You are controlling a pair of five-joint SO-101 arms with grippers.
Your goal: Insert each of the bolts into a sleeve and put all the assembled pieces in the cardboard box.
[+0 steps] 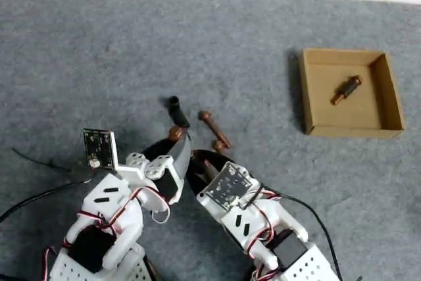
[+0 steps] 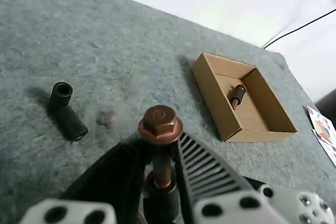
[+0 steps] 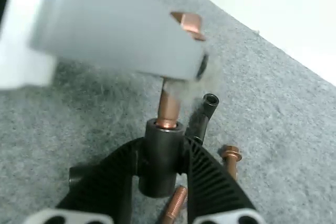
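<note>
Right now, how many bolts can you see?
4: one bolt in the left jaws, entering the right jaws' sleeve; two loose on the mat nearby; one sleeved in the cardboard box. Arms may hide others.

The left tool (image 2: pixel 156 148) grips a copper bolt (image 2: pixel 160 123) whose shank sits in a black sleeve (image 2: pixel 161 203).

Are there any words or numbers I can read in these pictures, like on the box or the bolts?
No text can be read anywhere.
Brown cardboard box: plain, no print.
Copper-coloured hex-head bolt: no legible marks.
Black cylindrical sleeve: plain.
Colourful printed cards: too blurred to read.
Small dark circuit board on an arm: marks too small to read.
</note>
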